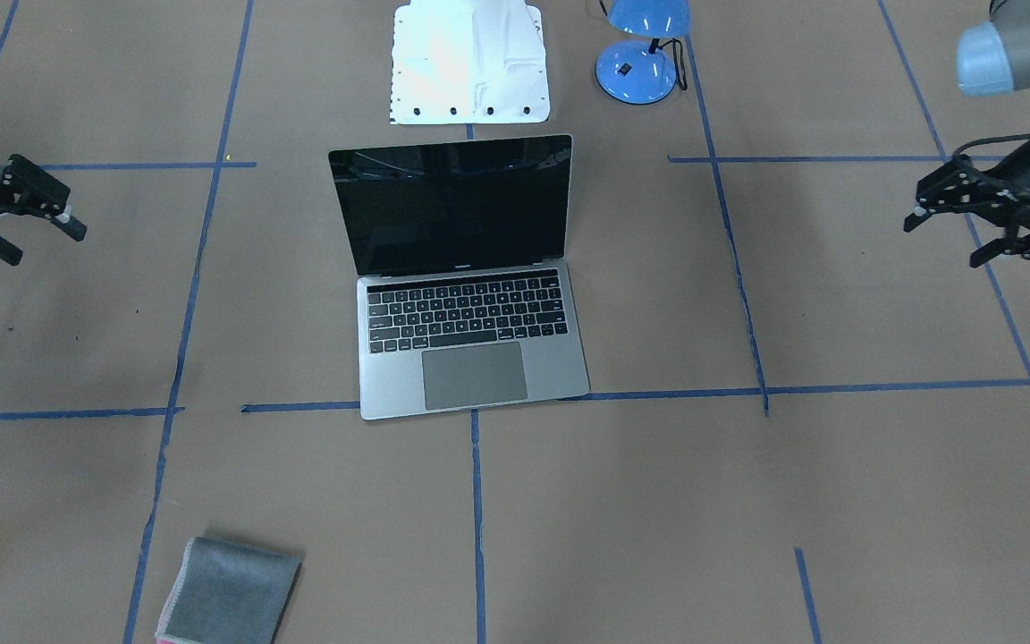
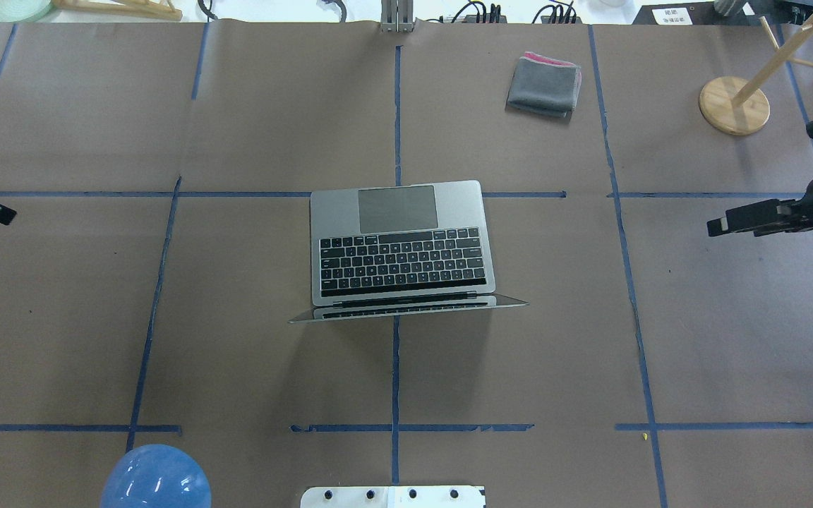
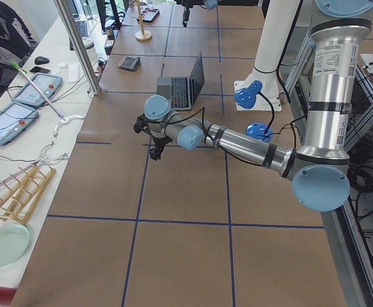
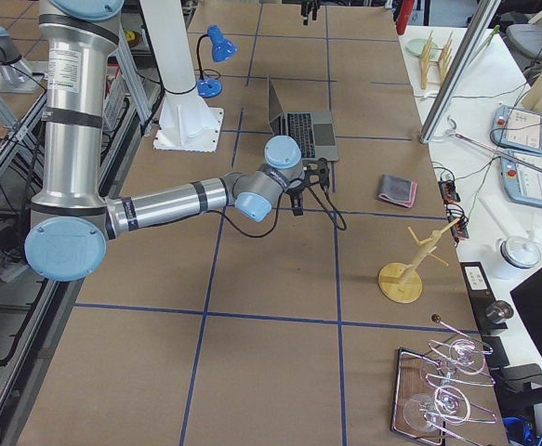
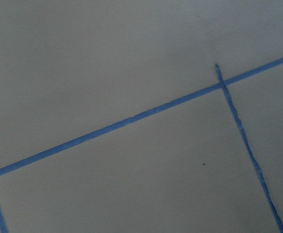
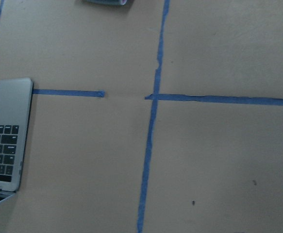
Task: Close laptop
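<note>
The space-grey laptop (image 1: 470, 304) stands open in the middle of the table, its black screen tilted back towards the robot's base. It also shows in the overhead view (image 2: 399, 247), and its corner shows in the right wrist view (image 6: 3, 145). My left gripper (image 1: 946, 240) is open and empty, above the table far to the laptop's side. My right gripper (image 1: 43, 243) is open and empty, far out on the other side. Neither touches the laptop. The left wrist view shows only table paper and blue tape.
A folded grey cloth (image 2: 544, 85) lies at the table's far side. A blue desk lamp (image 1: 640, 54) and a white base plate (image 1: 470, 63) stand behind the laptop's screen. A wooden stand (image 2: 735, 106) is at the far right.
</note>
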Controlling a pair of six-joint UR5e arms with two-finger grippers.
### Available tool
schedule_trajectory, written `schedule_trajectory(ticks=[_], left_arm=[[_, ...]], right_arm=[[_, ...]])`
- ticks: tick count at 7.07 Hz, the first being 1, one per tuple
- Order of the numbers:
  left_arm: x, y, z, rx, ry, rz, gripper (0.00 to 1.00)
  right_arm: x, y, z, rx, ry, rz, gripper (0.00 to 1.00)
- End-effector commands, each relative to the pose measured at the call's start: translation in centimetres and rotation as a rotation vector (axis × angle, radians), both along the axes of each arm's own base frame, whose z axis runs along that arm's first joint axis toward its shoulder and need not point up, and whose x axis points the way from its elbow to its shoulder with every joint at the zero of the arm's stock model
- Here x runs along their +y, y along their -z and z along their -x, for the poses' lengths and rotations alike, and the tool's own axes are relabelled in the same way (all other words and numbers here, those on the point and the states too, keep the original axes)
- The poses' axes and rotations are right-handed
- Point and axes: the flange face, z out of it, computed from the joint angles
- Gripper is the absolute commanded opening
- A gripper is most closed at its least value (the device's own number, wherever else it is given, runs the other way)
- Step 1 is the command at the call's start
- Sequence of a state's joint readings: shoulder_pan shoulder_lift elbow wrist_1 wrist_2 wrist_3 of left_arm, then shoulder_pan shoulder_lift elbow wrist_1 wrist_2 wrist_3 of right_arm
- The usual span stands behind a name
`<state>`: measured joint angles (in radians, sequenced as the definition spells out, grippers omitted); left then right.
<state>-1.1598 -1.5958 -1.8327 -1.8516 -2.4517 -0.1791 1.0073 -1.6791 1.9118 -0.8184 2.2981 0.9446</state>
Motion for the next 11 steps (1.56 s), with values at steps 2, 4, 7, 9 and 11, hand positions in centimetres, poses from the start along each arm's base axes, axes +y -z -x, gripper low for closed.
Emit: schedule_trajectory(ticks=[2, 4, 7, 9, 11], left_arm=[[4.2, 3.3, -8.7, 0.145, -0.013, 0.145, 0.99], [8.1, 7.1, -16.0, 0.252, -0.063, 0.240, 0.94], [10.9, 10.1, -21.0, 0.271, -0.143, 0.290, 0.14], [10.6, 12.3, -21.7, 0.297, -0.141, 0.295, 0.04], [12.5, 15.7, -24.4, 0.324, -0.176, 0.337, 0.04]], right_arm=[[5.7, 6.2, 7.5, -0.066, 0.011, 0.041, 0.98], [9.7, 8.4, 11.9, -0.084, -0.010, 0.065, 0.74], [15.0, 8.5, 16.8, -0.059, 0.049, 0.019, 0.26], [17.4, 11.2, 18.0, -0.102, 0.035, -0.032, 0.01], [17.4, 14.0, 19.4, -0.170, -0.012, -0.009, 0.00]])
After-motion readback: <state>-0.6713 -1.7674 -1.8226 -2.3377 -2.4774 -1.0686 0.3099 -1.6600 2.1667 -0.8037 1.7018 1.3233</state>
